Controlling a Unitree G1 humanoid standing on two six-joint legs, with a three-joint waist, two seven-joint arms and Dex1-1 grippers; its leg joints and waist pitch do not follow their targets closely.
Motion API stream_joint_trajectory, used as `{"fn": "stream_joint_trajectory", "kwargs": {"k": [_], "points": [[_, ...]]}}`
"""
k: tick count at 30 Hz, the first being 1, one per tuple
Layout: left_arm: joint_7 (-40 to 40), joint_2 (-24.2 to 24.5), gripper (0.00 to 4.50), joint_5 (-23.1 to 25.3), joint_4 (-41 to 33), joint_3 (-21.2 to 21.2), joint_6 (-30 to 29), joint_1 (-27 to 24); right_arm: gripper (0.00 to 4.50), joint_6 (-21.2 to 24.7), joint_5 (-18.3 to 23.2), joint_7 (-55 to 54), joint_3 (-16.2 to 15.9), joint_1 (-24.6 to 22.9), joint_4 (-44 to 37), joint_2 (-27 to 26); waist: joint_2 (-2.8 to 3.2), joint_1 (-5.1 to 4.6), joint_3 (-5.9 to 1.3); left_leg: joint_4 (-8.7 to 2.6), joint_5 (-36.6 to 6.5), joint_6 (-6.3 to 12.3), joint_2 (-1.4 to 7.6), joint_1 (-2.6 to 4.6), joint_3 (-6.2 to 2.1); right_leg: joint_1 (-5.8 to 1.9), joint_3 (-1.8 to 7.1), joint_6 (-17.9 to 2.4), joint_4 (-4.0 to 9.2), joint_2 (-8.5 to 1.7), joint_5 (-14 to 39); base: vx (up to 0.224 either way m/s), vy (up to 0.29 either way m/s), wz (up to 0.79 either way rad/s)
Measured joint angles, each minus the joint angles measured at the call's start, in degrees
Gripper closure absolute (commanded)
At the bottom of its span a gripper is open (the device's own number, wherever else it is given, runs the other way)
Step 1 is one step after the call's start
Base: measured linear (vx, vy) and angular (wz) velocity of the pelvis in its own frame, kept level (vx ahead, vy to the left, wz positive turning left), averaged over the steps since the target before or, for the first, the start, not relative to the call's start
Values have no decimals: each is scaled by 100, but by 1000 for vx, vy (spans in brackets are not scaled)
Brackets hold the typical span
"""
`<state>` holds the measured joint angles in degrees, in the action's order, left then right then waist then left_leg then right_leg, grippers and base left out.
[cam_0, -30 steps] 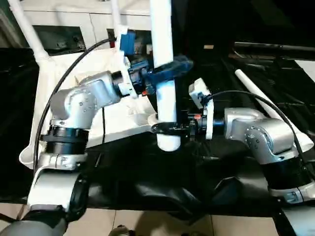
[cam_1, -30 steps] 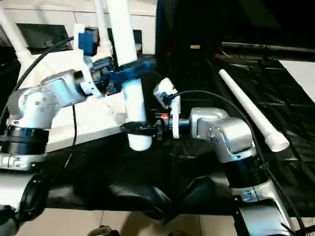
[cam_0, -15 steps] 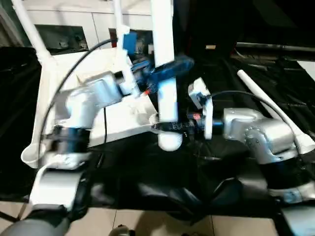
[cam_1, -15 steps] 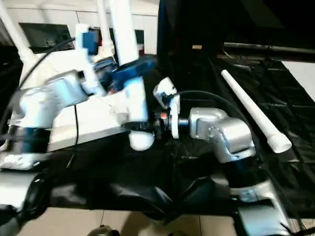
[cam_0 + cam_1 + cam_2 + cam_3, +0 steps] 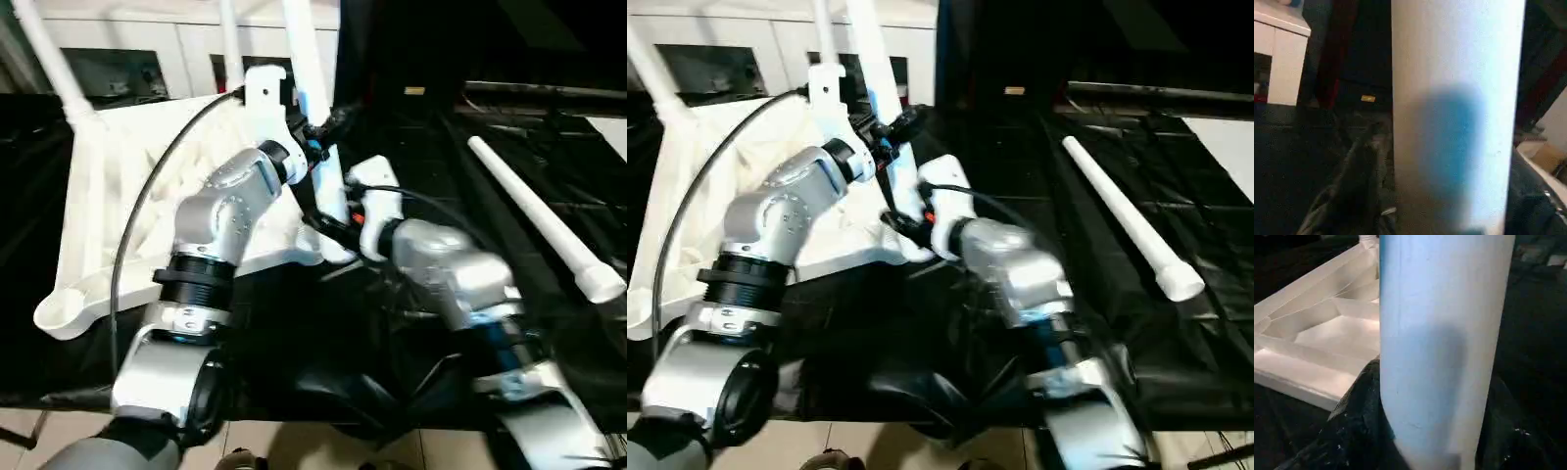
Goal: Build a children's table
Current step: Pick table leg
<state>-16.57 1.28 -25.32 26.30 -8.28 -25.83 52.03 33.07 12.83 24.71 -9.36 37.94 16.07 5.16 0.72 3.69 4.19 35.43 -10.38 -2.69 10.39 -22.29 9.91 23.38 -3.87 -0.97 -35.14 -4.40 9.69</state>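
Note:
The children's table top [image 5: 108,196] lies upside down on the black cloth, ribbed side up. Two white legs [image 5: 44,59] [image 5: 230,39] stand in its far corners. A third leg [image 5: 306,69] stands nearly upright at the near right corner, its foot at the socket there. My left gripper [image 5: 321,132] is against this leg at mid-height. Lower down, my right gripper [image 5: 328,223] is shut on the leg just above its foot. In the right wrist view the leg [image 5: 1442,342] stands between dark fingers [image 5: 1359,406].
A loose leg [image 5: 534,215] lies on the black cloth to the right. The near left corner socket [image 5: 59,313] holds nothing. A white cabinet [image 5: 127,59] stands behind the table top. Tiled floor shows at the near edge.
The leg's foot has moved from in front of the table top's edge to its near right corner. Both arms have swung in closer, and the left wrist has turned.

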Motion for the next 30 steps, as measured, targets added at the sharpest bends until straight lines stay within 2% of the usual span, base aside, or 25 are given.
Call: {"fn": "stream_joint_trajectory", "kwargs": {"k": [1,4,7,8,9,10,12,14,18,21,23,25,27,30], "points": [[12,-27,213,-32,-1,-54,-12,0,259,-4,-9,-39,0,4,0,-19,0,-10,0,0,0,0,0,0,0,0,0,0,-1,0,0,0,0,0],[129,-144,222,-170,-46,-229,-26,-2,259,-11,-51,-121,2,44,3,-62,0,-29,0,0,1,-1,0,2,0,0,0,0,-3,0,-1,0,0,0],[130,-160,253,-206,-124,-293,-28,-10,259,-95,-141,-119,-6,78,3,-69,0,-33,0,0,0,-1,1,1,0,0,-1,0,-2,0,-1,0,0,0],[89,-146,257,-204,-151,-287,-26,-14,224,-137,-146,-104,-5,78,3,-68,1,-34,0,0,0,0,0,1,0,0,0,0,-1,0,0,0,0,0],[33,-128,257,-207,-186,-263,-27,-27,224,-182,-146,-75,-5,79,2,-66,1,-35,0,0,0,0,0,2,0,0,0,0,-1,0,0,0,0,0],[-46,-106,259,-206,-226,-222,-39,-40,203,-210,-134,-53,2,79,2,-63,1,-35,0,0,0,0,0,1,0,0,0,0,0,0,0,0,0,0],[-379,-9,263,-259,-354,-116,-160,-77,182,-202,7,92,97,80,-18,-19,1,-33,0,0,0,0,0,2,0,0,0,0,-1,0,0,0,0,0],[-883,213,265,-334,-558,172,-443,-112,157,-17,252,438,136,82,-166,100,2,-17,1,0,0,1,0,0,0,0,-1,0,-1,0,0,0,0,0],[-1815,460,265,-716,-921,444,-989,-140,134,593,756,1566,36,81,-694,805,3,-4,1,0,-2,4,-3,2,0,-5,3,-2,3,-1,-1,0,0,0],[-2576,773,265,-1138,-1155,558,-1450,-151,133,726,1038,2722,-229,-125,-1298,1611,7,-1,0,0,-2,4,0,10,0,-6,2,-1,-2,0,-1,0,0,0],[-2857,956,266,-1333,-1259,515,-1627,-150,133,747,1140,3156,-257,-275,-1426,1869,12,-25,0,0,-1,3,2,17,0,-7,2,-1,-10,3,-1,0,0,0],[-3030,961,266,-1469,-1312,489,-1741,-150,133,751,1189,3358,-302,-333,-1499,1928,22,-46,-2,0,2,0,2,22,1,-8,3,-4,-15,3,-3,0,0,0],[-3299,1024,266,-1637,-1388,486,-1893,-155,166,784,1278,3510,-348,-358,-1600,1952,23,-53,-1,1,3,-2,2,26,0,-8,3,-4,-20,3,-3,0,0,0],[-3570,1217,266,-1818,-1513,427,-2064,-176,179,854,1403,3597,-347,-356,-1717,1968,37,-49,-9,1,3,-2,2,27,0,-8,3,-3,-19,3,-2,0,0,0]]}}
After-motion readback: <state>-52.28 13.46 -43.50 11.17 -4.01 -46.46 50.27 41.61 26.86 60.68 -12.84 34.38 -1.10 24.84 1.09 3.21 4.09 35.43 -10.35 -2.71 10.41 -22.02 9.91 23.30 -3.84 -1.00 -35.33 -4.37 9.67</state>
